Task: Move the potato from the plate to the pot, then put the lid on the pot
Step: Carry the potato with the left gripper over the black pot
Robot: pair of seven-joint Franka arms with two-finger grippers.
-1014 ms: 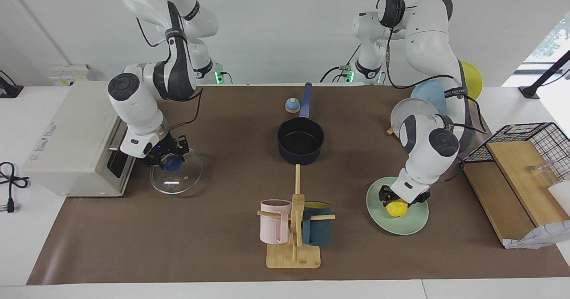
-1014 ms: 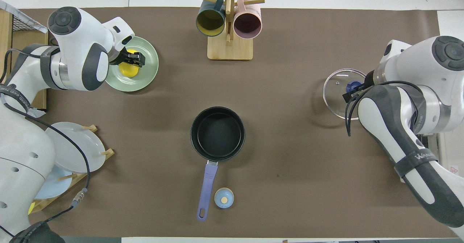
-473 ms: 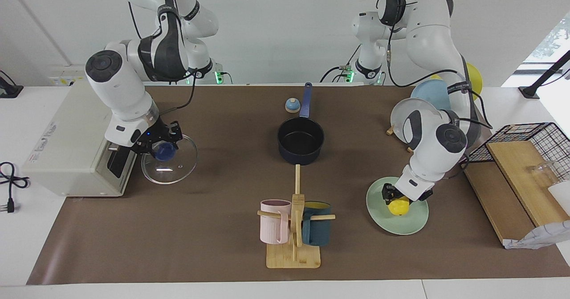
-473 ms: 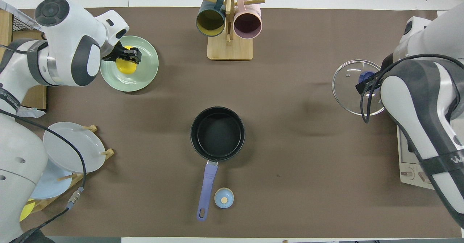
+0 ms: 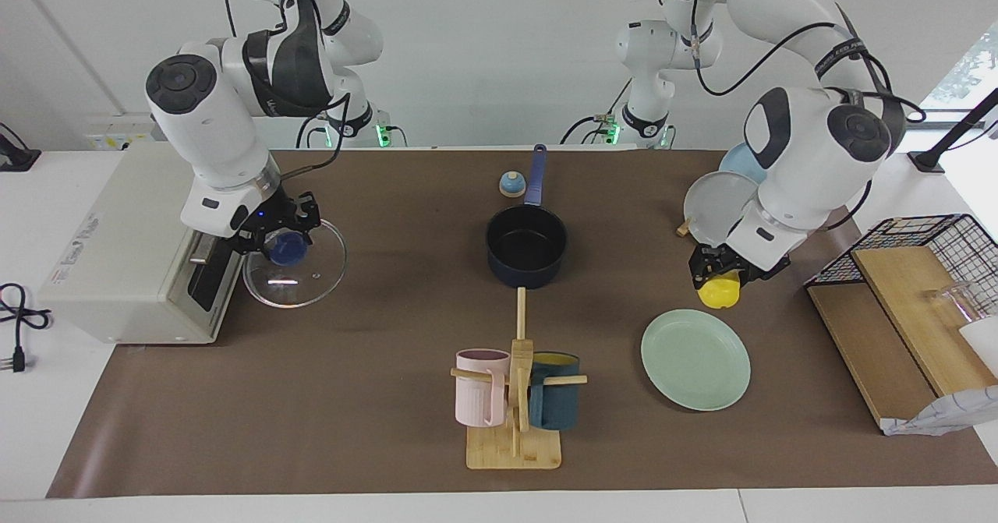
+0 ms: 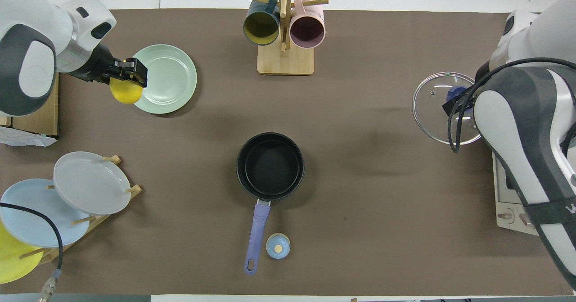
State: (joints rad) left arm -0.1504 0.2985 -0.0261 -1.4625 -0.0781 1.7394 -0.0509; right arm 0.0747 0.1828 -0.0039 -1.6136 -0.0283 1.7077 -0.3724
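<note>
My left gripper [image 5: 719, 280] is shut on the yellow potato [image 5: 719, 293] and holds it up in the air over the table beside the mint-green plate [image 5: 695, 359]. In the overhead view the potato [image 6: 126, 92] overlaps the rim of the bare plate [image 6: 168, 79]. The dark navy pot [image 5: 527, 246] stands mid-table, its blue handle pointing toward the robots; it also shows in the overhead view [image 6: 270, 164]. My right gripper [image 5: 284, 246] is shut on the blue knob of the glass lid [image 5: 300, 273] and holds it well above the table. The lid [image 6: 434, 108] also shows in the overhead view.
A mug tree [image 5: 514, 398] with a pink and a teal mug stands farther from the robots than the pot. A small bell [image 5: 511, 185] sits beside the pot's handle. A white appliance [image 5: 125, 250] is next to the lid. A plate rack [image 6: 81, 189] and a wire basket [image 5: 920, 250] are at the left arm's end.
My left gripper lifted the potato off the plate, leaving it bare. My right gripper raised the lid off the table and holds it higher.
</note>
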